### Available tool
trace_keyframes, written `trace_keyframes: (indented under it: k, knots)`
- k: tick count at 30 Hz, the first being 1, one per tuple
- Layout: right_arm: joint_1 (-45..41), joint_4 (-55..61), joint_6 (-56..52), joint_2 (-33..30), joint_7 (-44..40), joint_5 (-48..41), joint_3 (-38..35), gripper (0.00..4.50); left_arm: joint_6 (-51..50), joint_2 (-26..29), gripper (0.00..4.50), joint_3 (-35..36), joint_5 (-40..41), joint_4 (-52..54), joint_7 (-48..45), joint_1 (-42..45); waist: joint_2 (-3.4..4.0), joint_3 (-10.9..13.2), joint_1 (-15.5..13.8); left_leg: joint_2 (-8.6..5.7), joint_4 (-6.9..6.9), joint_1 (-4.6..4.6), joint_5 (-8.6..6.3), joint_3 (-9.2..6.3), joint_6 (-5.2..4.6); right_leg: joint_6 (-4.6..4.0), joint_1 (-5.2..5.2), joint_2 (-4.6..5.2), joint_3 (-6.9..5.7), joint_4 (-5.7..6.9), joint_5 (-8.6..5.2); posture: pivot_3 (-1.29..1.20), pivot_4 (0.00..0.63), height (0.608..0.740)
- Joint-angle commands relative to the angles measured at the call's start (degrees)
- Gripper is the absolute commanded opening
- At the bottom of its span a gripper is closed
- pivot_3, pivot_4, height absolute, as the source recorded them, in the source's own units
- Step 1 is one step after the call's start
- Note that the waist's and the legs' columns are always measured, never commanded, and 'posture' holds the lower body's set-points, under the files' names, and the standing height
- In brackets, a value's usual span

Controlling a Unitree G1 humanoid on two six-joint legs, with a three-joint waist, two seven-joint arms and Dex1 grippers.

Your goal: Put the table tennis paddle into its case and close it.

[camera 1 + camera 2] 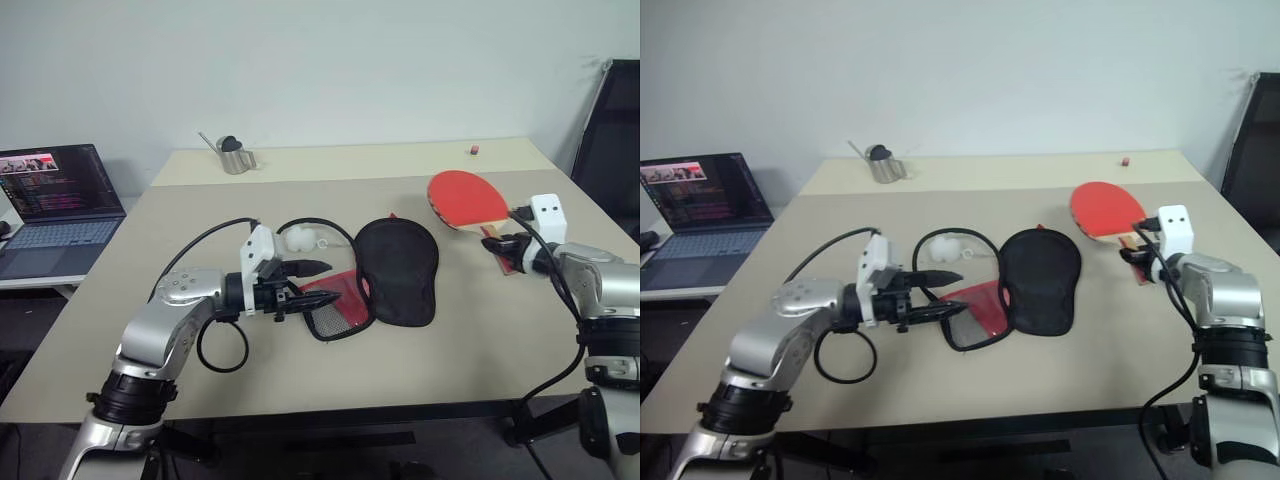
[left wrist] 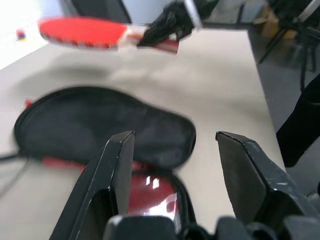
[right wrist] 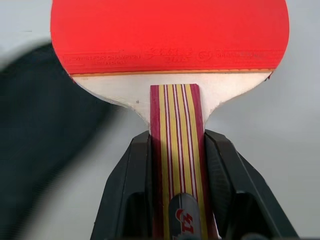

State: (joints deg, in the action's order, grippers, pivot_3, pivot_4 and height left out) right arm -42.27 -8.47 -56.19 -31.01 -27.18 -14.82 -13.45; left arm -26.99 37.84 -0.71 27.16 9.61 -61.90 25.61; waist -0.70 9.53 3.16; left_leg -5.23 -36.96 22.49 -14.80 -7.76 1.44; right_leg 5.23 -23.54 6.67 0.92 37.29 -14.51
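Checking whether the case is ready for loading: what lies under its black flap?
Under the black flap of the case the red mesh-pocket side sticks out toward the left tool. Whatever lies beneath the flap's middle is covered.

Not much to read here tbh. The table tennis paddle point(image 3: 170, 40) has embossed lettering along the bottom of its red rubber, too faint to make out. A silver badge on the handle shows a red mark, unclear. The laptop point(image 1: 55, 200) screen text is way too small.
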Motion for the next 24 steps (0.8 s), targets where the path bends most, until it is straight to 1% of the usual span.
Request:
trace_keyframes:
  k: [1,5,9,11,14,18,24]
  knots:
    - [0.73,13.76,-9.26,6.41,6.47,-3.83,-2.59,1.09,0.51,1.7,2.83,3.28,0.91,3.12,0.9,-0.82,0.0,0.0,-0.38,-0.01,-0.02,0.01,0.0,-0.02,0.0,0.0,0.0,0.0,-0.01,0.02,0.0,0.0,0.15,0.74]
    - [2.78,22.75,-16.67,18.01,14.35,-4.47,-1.99,1.09,-0.43,1.95,2.83,4.22,1.59,4.82,2.25,-1.92,0.0,0.0,-1.22,-0.03,-0.04,0.01,0.0,-0.03,-0.01,0.0,-0.01,0.01,-0.01,0.04,0.0,0.0,0.15,0.74]
    - [4.25,25.25,-18.45,26.24,19.54,-3.45,-0.11,1.09,-0.98,1.97,2.83,4.09,1.83,6.13,3.01,-2.69,0.0,-0.01,-1.29,-0.06,-0.05,0.13,0.0,0.01,0.0,-0.01,-0.2,0.02,0.03,0.13,0.01,0.0,0.15,0.74]
    - [5.0,25.32,-18.32,28.78,21.31,-2.99,0.59,1.09,-1.18,2.05,2.83,4.08,1.89,6.41,3.2,-2.76,0.0,-0.01,-1.3,-0.07,-0.06,0.15,0.01,0.02,0.01,-0.01,-0.29,0.03,0.05,0.27,0.0,0.0,0.15,0.74]
    - [6.06,23.77,-16.25,30.39,23.28,-1.76,1.38,1.09,-1.34,2.05,2.83,4.04,1.89,6.57,3.37,-2.64,0.0,-0.01,-1.3,-0.08,-0.06,0.22,0.03,0.06,0.04,-0.03,-0.5,0.02,0.12,0.49,0.0,0.0,0.15,0.74]
    - [6.45,21.58,-12.87,30.07,25.49,0.23,2.09,1.09,-1.34,2.09,2.83,3.85,1.81,6.76,3.49,-2.63,0.0,-0.01,-1.21,-0.08,-0.07,0.2,0.05,0.06,0.05,-0.08,-0.52,0.0,0.12,0.64,0.03,0.0,0.15,0.74]
    - [6.52,20.03,-11.01,30.44,27.45,1.36,2.72,1.09,-1.33,1.76,2.83,3.25,1.74,6.7,3.92,-2.38,0.01,-0.01,-0.63,0.0,-0.06,0.14,0.06,0.05,0.05,-0.16,-0.52,-0.1,0.12,0.71,0.07,0.0,0.15,0.74]
